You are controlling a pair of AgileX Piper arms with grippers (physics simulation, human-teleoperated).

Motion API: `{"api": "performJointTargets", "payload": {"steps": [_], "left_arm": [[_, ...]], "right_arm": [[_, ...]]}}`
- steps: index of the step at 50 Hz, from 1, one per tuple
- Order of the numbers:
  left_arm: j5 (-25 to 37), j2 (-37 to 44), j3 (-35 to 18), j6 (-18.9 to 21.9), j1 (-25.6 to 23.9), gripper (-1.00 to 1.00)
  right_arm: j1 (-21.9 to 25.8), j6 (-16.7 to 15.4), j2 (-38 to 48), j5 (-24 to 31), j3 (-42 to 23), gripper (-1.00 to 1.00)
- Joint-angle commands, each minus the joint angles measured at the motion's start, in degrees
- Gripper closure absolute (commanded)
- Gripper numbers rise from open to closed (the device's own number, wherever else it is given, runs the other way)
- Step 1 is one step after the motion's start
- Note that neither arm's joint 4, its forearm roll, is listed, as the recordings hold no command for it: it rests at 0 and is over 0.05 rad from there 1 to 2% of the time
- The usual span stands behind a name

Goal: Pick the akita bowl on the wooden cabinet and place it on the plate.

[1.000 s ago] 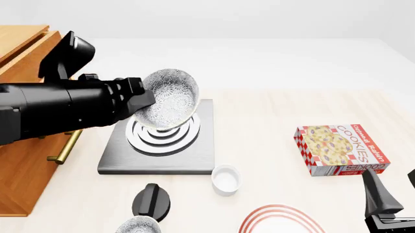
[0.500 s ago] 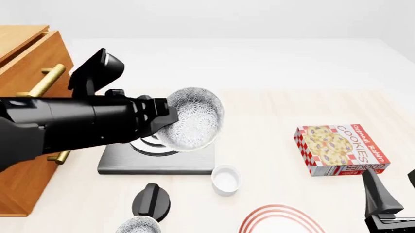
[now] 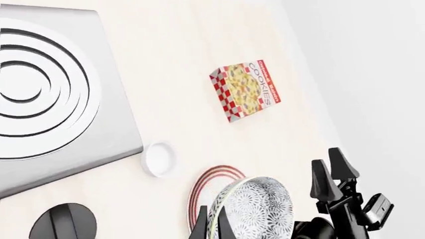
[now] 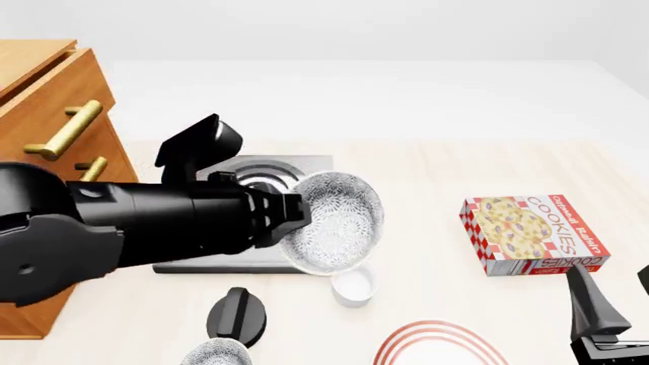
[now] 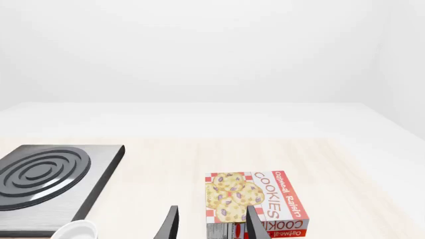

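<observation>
left tool [image 4: 294, 217]: clamped on the rim of the akita bowl [image 4: 335, 220], which is carried tilted in the air, off the wooden cabinet [image 4: 41, 114]
under the tool: edge of the stove slab [image 4: 243, 262] and the small white ramekin [image 4: 353, 284]
plate [image 4: 438, 346]: down ahead of the bowl, nearer the right tool [image 5: 209, 224], nothing seen on it
right tool: parked, fingers apart, nothing held, cookie box [image 4: 533, 234] just beyond it
done: pick-up looks finished
left: bowl to be carried over the plate, lowered, released
second speckled bowl [image 4: 215, 353]: left alone on the table
</observation>
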Motion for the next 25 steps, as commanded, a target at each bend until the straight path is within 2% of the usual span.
{"api": "performJointTargets", "payload": {"steps": [1,25], "left_arm": [[-2.2,2.2,1.0,-0.1,-1.4,1.0],[-4.2,9.5,0.2,-2.2,-5.6,1.0]], "right_arm": [[0.0,0.0,0.1,-0.1,0.0,-1.0],[0.0,0.0,0.1,0.0,0.0,-1.0]]}}
